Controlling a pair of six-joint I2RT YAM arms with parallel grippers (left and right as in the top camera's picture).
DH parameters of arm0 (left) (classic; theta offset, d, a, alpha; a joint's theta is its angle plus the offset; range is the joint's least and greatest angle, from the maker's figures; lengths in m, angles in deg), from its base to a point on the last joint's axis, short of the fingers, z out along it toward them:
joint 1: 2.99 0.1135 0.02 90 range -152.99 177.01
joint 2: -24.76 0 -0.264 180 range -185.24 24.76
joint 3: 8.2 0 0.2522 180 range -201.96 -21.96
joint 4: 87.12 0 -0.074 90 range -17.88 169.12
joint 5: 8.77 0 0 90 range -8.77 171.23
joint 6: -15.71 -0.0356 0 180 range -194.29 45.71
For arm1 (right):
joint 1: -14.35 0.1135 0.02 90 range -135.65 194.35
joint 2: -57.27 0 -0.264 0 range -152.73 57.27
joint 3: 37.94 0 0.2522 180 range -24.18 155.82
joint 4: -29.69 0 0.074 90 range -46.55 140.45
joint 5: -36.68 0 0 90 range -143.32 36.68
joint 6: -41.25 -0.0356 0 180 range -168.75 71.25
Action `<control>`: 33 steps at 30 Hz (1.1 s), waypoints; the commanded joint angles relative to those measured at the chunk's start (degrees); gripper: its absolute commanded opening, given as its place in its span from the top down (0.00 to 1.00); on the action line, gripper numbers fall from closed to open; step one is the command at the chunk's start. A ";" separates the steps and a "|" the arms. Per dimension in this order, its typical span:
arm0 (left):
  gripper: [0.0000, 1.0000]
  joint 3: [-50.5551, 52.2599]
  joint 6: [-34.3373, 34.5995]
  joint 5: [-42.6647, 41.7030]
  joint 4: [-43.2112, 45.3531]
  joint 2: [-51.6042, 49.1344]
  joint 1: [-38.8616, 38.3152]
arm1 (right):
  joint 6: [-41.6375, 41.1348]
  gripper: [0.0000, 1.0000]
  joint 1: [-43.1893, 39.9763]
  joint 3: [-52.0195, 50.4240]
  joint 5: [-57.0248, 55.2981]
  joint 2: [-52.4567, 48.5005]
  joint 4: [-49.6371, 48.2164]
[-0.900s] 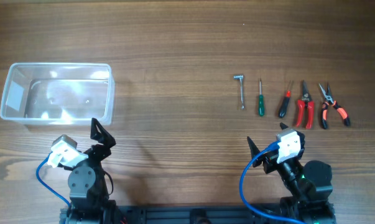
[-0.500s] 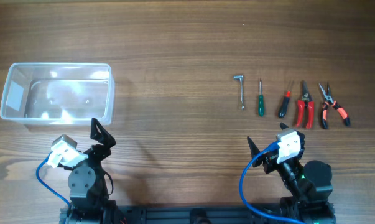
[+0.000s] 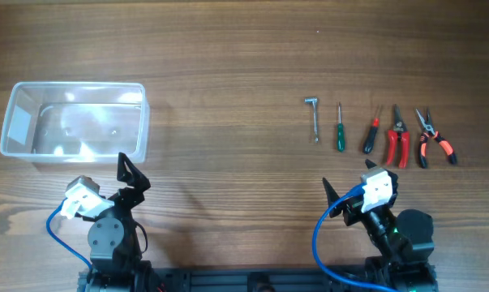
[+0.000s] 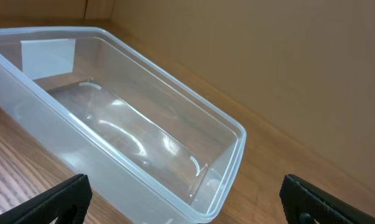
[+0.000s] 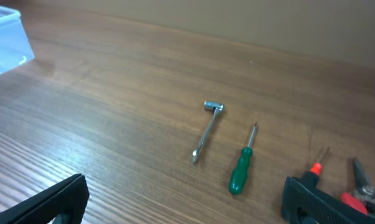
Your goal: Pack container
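On grained wooden table (image 3: 228, 49), clear round-cornered plastic container (image 3: 78, 84) (rimmed); left fingers (image 4: 56, 202), right fingers (image 5: 50, 202) wide apart.

The light is bright and even in all my three views, and it seems to come from above. In the overhead view the table (image 3: 228, 49) shows its wood grain sharply, and the shadows beside my arms are short and soft. The container (image 3: 145, 122) carries white glare spots on its floor and rim; in my left wrist view these reflections are curved bright streaks. The fingers of my left gripper (image 4: 184, 186) and of my right gripper (image 5: 186, 185) look very dark, almost without detail, at the lower corners.
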 commanded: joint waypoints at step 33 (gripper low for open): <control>0.00 -72.41 -20.63 -16.90 -27.69 -70.25 2.08 | 6.97 0.00 -2.23 67.01 2.19 -72.06 20.79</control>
